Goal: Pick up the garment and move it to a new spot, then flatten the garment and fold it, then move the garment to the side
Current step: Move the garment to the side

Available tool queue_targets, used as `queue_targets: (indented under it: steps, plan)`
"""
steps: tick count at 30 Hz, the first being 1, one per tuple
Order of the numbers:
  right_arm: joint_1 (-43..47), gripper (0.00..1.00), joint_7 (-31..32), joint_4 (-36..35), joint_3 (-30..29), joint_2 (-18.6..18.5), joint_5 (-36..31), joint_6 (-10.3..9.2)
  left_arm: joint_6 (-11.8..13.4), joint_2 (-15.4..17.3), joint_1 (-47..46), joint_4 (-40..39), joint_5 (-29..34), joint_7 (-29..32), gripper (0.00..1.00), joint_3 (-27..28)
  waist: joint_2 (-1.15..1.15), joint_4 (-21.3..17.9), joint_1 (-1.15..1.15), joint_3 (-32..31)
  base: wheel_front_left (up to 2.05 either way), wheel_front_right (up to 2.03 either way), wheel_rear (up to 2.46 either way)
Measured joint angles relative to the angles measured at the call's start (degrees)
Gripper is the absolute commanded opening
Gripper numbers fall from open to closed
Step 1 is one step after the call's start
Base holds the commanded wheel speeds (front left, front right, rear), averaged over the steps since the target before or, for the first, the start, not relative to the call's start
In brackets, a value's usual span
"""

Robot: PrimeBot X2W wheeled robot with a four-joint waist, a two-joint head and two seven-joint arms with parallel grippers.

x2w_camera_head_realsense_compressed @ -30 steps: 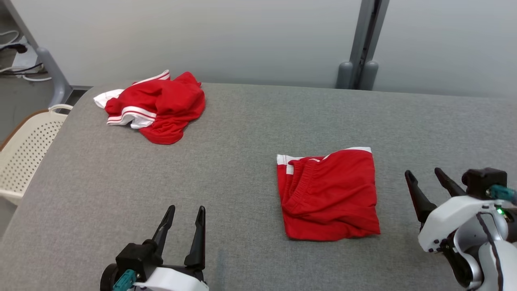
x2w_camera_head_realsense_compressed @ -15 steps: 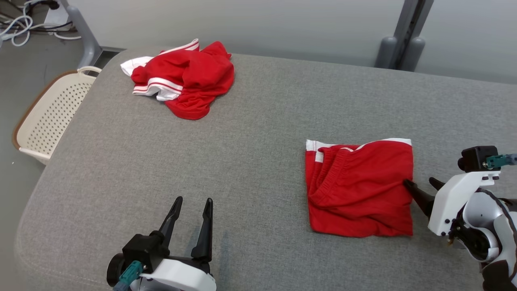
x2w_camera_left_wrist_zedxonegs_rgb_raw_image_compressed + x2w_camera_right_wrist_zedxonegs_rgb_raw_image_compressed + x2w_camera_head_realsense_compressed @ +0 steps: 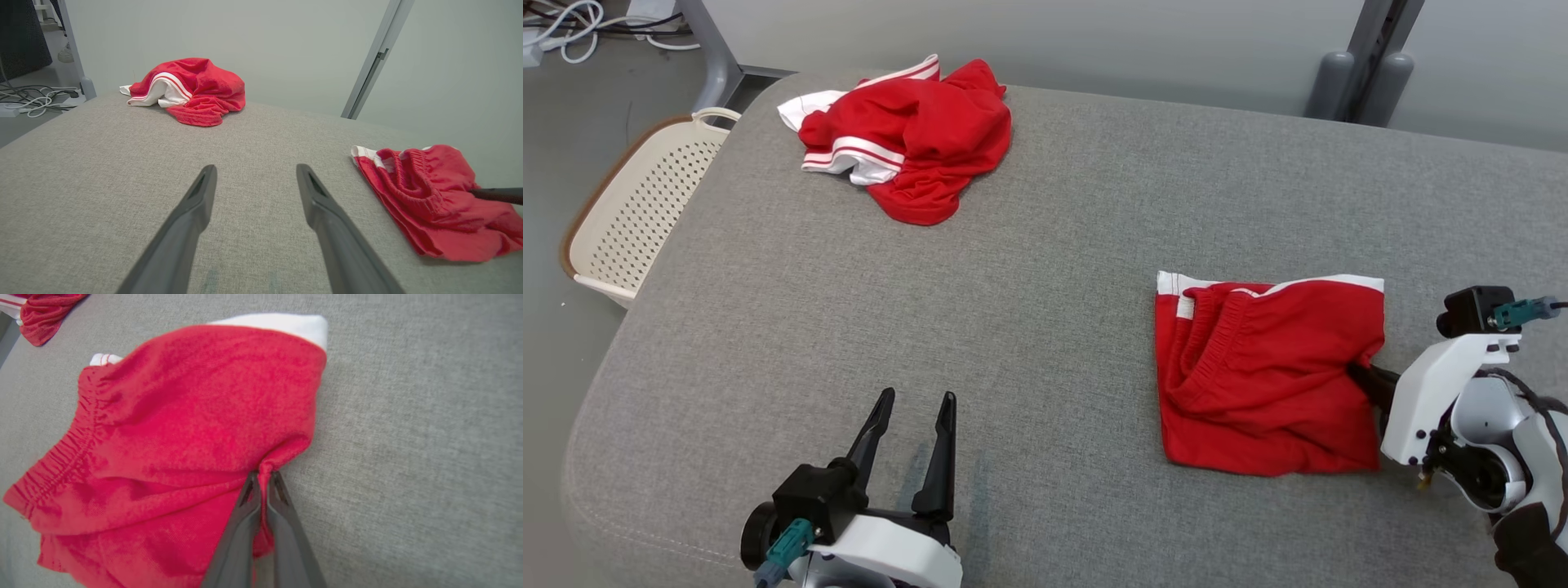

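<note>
Right gripper, open a second ago, now pinches the right edge of the folded shorts lying near-right on the table; left gripper stands wide and empty; sideways move seemingly next.

Head view: we look down across grey table from behind left gripper and right gripper. Left wrist: low, skimming ahead, folded garment off to right. Right wrist: close over same garment, at fingertips.
</note>
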Motion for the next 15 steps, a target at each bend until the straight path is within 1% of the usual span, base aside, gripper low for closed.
queue_targets:
  steps: [7, 11, 15]
  plan:
    - [-3.0, 0.0, -3.8, 1.0, 3.3, -2.6, -0.1, 0.0, 0.1, 0.0, -0.4, -0.9, 0.5, 0.0, 1.0, 0.0, 0.0, -1.9, 0.0, 0.8, 0.0, 0.0, 0.0]
    - [-4.7, 0.0, -5.2, 1.4, 4.5, -4.4, -0.2, 0.0, -0.1, 0.0, -0.9, -1.2, 0.6, 0.0, 1.0, -0.4, 0.0, -4.4, 0.0, 1.2, 0.0, 0.0, 0.0]
    - [-6.2, 0.0, -6.5, 1.8, 4.8, -5.9, -0.3, 0.0, -0.2, 0.0, -1.6, -1.5, 1.0, 0.0, 1.0, -0.9, 0.0, -7.7, 0.0, 1.8, 0.0, 0.0, 0.0]
